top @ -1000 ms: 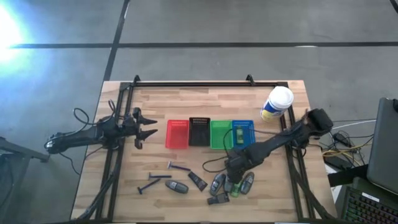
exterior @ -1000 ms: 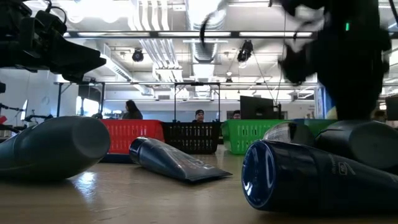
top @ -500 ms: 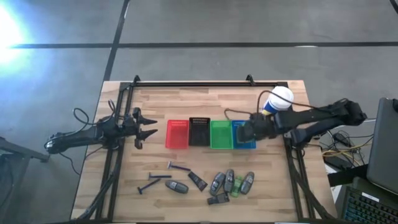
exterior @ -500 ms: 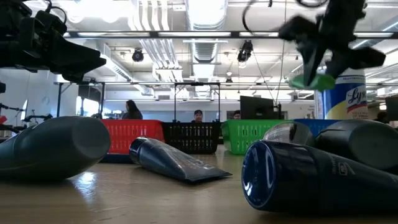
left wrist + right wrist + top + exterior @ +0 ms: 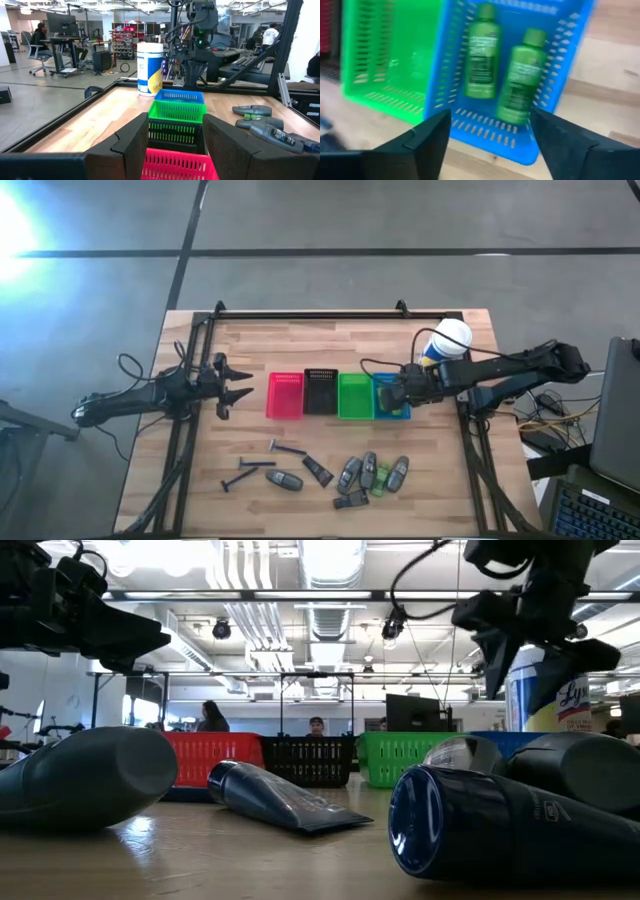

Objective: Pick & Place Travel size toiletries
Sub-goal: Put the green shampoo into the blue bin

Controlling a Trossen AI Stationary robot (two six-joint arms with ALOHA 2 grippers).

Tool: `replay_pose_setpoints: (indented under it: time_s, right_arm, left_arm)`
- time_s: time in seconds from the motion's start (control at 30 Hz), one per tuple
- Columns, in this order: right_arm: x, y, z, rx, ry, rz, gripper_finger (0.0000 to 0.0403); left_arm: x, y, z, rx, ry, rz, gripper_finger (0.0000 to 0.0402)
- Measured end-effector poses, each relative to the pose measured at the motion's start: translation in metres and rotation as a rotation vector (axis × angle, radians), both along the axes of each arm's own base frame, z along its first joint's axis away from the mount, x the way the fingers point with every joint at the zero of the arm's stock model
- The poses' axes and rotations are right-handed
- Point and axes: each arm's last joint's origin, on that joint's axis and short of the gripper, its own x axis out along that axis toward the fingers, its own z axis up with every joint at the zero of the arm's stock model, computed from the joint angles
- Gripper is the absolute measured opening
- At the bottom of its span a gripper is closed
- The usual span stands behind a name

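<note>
Two small green bottles lie side by side on the floor of the blue basket. My right gripper hovers open just above that basket, with nothing between its fingers. The other toiletries lie on the near part of the table: thin razors, a grey oval piece, a dark tube, and a cluster with one green bottle. My left gripper waits open at the table's left, pointing toward the row of baskets.
Red, black and green baskets stand in a row left of the blue one. A large white-capped canister stands at the far right, close behind my right arm. A black rail runs along the far edge.
My right gripper has risen from the near cluster with a green bottle and carried it toward the far edge, over the blue basket. There it has opened and let go, and the bottle now lies in the basket beside the other one.
</note>
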Motion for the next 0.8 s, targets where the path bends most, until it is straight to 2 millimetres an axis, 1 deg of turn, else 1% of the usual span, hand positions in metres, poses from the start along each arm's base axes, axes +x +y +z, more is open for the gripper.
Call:
replay_pose_setpoints:
  time_s: [0.1,0.2,0.27,0.4,0.47,0.57,0.63,0.8]
  right_arm:
    - [0.005,0.016,0.009,0.001,-0.045,0.145,0.0300]
    - [0.011,0.041,0.012,0.020,-0.063,0.361,0.0309]
    - [0.016,0.061,0.009,0.008,-0.061,0.562,0.0309]
    - [0.021,0.108,-0.007,-0.088,0.003,1.024,0.0293]
    - [0.025,0.128,-0.015,-0.135,0.033,1.205,0.0283]
    - [0.034,0.154,-0.023,-0.176,0.065,1.359,0.0267]
    - [0.043,0.166,-0.029,-0.195,0.098,1.438,0.0256]
    - [0.065,0.183,-0.039,-0.265,0.177,1.621,0.0229]
  left_arm:
    - [0.000,0.000,0.000,0.000,0.000,0.000,0.0193]
    - [0.000,0.000,0.000,0.000,0.000,0.000,0.0193]
    - [0.000,0.000,0.000,0.000,0.000,0.000,0.0193]
    - [0.000,0.000,0.000,0.000,0.000,0.000,0.0193]
    - [0.000,0.000,0.000,0.000,0.000,0.000,0.0193]
    - [0.000,0.000,0.000,0.000,0.000,0.000,0.0193]
    - [0.000,0.000,0.000,0.000,0.000,0.000,0.0193]
    - [0.000,0.000,0.000,0.000,0.000,0.000,0.0193]
